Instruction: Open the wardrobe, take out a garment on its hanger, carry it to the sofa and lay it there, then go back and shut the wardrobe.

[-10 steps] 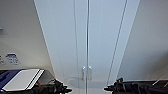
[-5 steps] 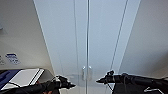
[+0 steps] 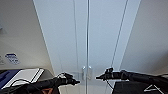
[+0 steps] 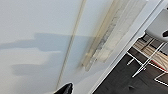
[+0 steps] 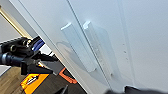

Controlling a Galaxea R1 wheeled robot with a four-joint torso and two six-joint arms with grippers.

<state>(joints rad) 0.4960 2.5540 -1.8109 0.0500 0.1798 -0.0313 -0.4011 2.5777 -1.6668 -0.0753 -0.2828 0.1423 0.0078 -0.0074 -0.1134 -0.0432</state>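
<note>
The wardrobe [image 3: 65, 37] stands right in front of me, tall and white, both doors shut. Its paired white handles [image 3: 86, 72] sit at the centre seam. My left gripper [image 3: 77, 81] hovers just left of and below the handles, not touching them. My right gripper [image 3: 98, 77] is level with them on the right, a short gap away. In the right wrist view both handles [image 5: 86, 51] show close up, my right gripper's [image 5: 98, 90] dark fingertips spread wide, and the left gripper [image 5: 53, 65] shows open beside the door. A dark fingertip [image 4: 64, 89] shows against the door [image 4: 37, 30].
Grey wall flanks the wardrobe on both sides. A blue and white object [image 3: 22, 75] lies low on the left. A white stool with wire legs [image 4: 157, 30] stands on dark floor beside the wardrobe. An orange labelled part [image 5: 31, 81] shows below the left arm.
Both arms have reached inward, from the lower edge of the head view towards the handles. The wardrobe doors have stayed shut.
</note>
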